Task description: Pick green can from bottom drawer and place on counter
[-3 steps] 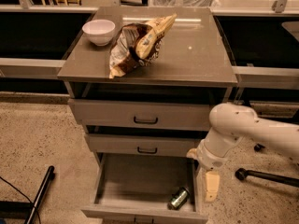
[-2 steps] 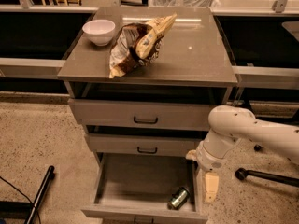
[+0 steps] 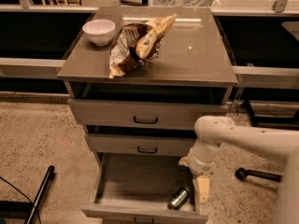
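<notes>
We see the green can [image 3: 179, 197] lying tilted on the floor of the open bottom drawer [image 3: 133, 181], at its front-rt corner. The gripper [image 3: 202, 190] hangs at the drawer's rt side, just beside the can; it's open and empty. On the counter [image 3: 196, 55] sit a white bowl [image 3: 99, 31] & a chip bag [image 3: 138, 43].

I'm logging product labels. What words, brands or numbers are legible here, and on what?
No text can be read.
chip bag: printing present, too blurred to read.
green can in the bottom drawer: no legible label.
hand, hanging just right of the can: no markings visible.
</notes>
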Controlling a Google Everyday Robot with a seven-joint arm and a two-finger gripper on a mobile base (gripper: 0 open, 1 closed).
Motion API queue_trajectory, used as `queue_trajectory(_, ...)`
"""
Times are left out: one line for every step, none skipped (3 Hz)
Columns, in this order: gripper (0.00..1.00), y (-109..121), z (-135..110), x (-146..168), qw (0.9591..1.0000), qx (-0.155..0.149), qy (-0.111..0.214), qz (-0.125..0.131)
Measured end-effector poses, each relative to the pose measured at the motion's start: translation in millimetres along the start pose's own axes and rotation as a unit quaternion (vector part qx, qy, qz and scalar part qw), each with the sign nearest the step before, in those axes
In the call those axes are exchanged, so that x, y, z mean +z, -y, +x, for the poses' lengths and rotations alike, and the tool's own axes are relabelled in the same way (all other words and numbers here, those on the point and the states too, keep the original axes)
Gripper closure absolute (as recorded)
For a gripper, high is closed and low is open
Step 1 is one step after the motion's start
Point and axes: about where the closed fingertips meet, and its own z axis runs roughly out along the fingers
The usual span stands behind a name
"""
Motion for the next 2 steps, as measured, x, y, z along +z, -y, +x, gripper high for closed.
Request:
queue_trajectory(0.0,9.9,9.0,53.5,0.9954,-0.096,0.0,-0.006)
queue_trajectory(0.0,9.4,10.2,54.2,0.9941,-0.108,-0.002,-0.008)
